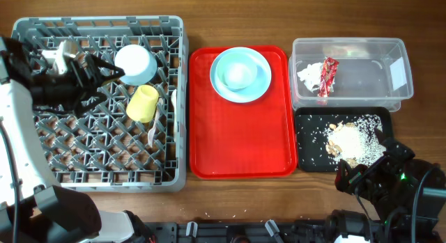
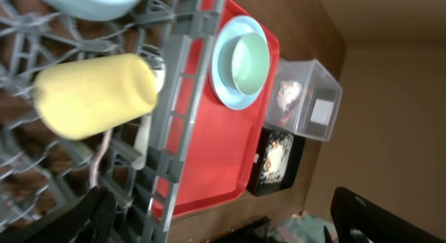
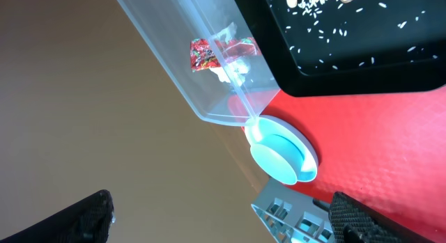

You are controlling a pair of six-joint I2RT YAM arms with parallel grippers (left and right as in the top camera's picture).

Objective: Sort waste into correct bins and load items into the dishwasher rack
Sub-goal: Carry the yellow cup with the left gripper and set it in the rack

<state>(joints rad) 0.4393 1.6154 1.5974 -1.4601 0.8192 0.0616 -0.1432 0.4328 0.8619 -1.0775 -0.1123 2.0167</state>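
The grey dishwasher rack [image 1: 97, 24] holds an upturned light blue bowl [image 1: 134, 62], a yellow cup [image 1: 143, 102] on its side and white utensils [image 1: 155, 131]. My left gripper [image 1: 106, 70] hangs open and empty over the rack, left of the bowl. The cup also shows in the left wrist view [image 2: 94, 97]. A light blue plate [image 1: 259, 83] with a pale round dish in it sits on the red tray [image 1: 237, 142]. The clear tub [image 1: 369, 76] holds the white napkin [image 1: 306, 76] and red wrapper [image 1: 327, 76]. The black tray [image 1: 310, 149] holds rice scraps [image 1: 352, 140]. My right gripper [image 1: 362, 177] is open and empty at the table's front right.
The red tray lies between the rack and the two bins. The right wrist view shows the tub [image 3: 174, 55], the black tray [image 3: 348, 55], the plate [image 3: 282, 149] and a rack corner [image 3: 293, 215]. Bare wooden table runs along the front edge.
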